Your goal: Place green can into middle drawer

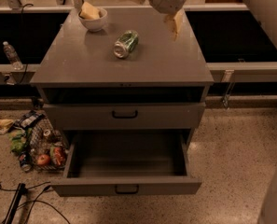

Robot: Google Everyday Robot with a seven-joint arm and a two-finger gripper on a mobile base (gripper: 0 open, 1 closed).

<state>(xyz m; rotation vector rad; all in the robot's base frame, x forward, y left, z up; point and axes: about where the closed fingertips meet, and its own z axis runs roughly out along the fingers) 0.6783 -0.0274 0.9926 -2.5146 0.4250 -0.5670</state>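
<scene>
Cans like this green can are light and thin, I think. A hard squeeze may dent the side. Its skin looks smooth and shiny, so it may slip. It lies on its side near the middle of the grey tabletop, with one silver end facing the front. It is round, so a bump could make it roll. The best place to grab looks like the middle of its body, with one finger on each long side, not on the ends.

The hand hangs over the back right part of the tabletop, up and to the right of the can, and does not touch it. Its two tan fingers are spread wide apart and hold nothing.

A white bowl with a yellow lump in it sits at the back left, near the can but apart from it. The hand should take care not to knock it.

The middle drawer is pulled out, and I see nothing inside. The upper drawer is shut. The can has to go out past the front edge of the tabletop and then down.

A basket of small things and some cables lie on the floor to the left. A water bottle stands far left. None of these are in the way.
</scene>
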